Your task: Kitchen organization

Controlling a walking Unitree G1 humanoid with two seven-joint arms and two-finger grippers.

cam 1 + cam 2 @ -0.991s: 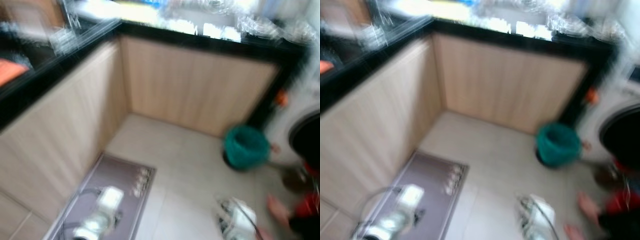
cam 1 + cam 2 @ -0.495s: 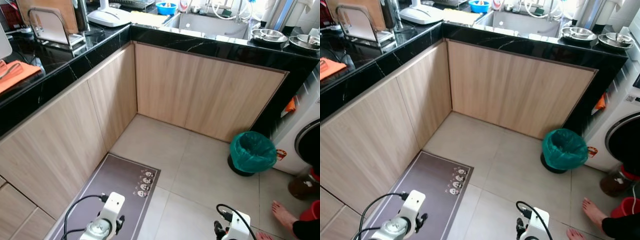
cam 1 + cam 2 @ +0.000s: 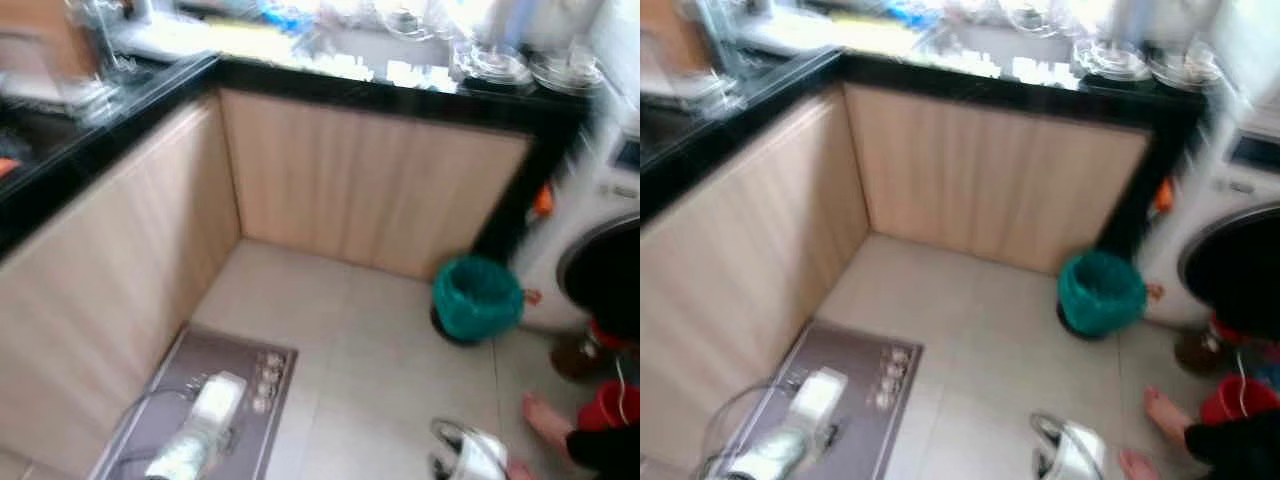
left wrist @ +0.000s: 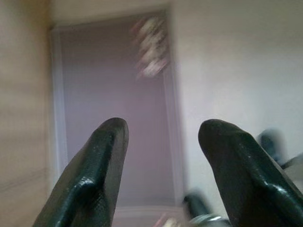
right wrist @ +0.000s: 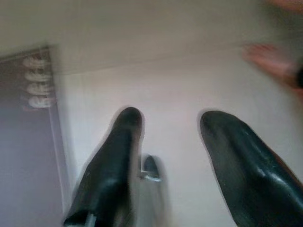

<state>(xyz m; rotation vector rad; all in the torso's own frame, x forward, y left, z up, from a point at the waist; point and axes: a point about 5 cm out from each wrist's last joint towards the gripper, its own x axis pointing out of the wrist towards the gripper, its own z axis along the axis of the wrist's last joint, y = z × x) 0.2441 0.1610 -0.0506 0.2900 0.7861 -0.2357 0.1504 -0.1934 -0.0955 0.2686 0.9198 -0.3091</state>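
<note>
Both my arms hang low in front of me, wrists pointing down. The left gripper [image 4: 161,137] has its black fingers [image 4: 99,161] spread apart, holding nothing. The right gripper [image 5: 168,127] is likewise parted and empty, fingers [image 5: 118,156] blurred.

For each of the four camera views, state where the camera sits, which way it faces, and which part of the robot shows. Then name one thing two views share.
Left eye: on the head, facing forward and down at the floor, cabinets and green bin; both arms show low.
Right eye: same scene from beside it.
Left wrist: faces down along the open left gripper at the mat.
Right wrist: faces down along the open right gripper at tiles; a person's foot nearby.
Shared: both wrist views show the mat.
</note>
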